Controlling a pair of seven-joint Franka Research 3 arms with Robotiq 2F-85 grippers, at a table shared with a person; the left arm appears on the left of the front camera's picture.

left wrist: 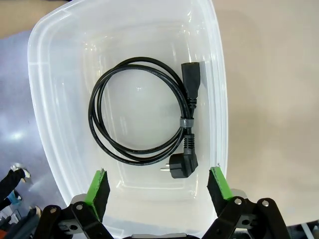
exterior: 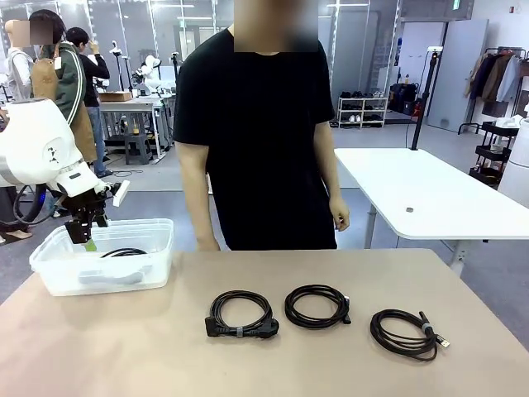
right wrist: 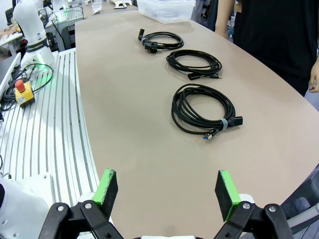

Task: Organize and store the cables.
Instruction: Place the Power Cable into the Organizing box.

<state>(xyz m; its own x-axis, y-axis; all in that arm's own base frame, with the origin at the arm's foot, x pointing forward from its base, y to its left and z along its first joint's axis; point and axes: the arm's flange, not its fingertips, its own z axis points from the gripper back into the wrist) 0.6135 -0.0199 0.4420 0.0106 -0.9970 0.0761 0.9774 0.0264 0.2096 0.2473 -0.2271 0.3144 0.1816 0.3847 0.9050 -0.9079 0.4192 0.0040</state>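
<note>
On the tan table, found three coiled cables well ahead of the wide-open right hand, a fourth cable in the clear bin just below the wide-open left hand; judged light, floppy, best pinched at the tie bands.

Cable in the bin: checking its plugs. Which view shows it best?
Left wrist view: straight down on the cable, both plugs plain. Front view: dark arc through the bin wall. Right wrist view: bin far off, contents unclear.
</note>
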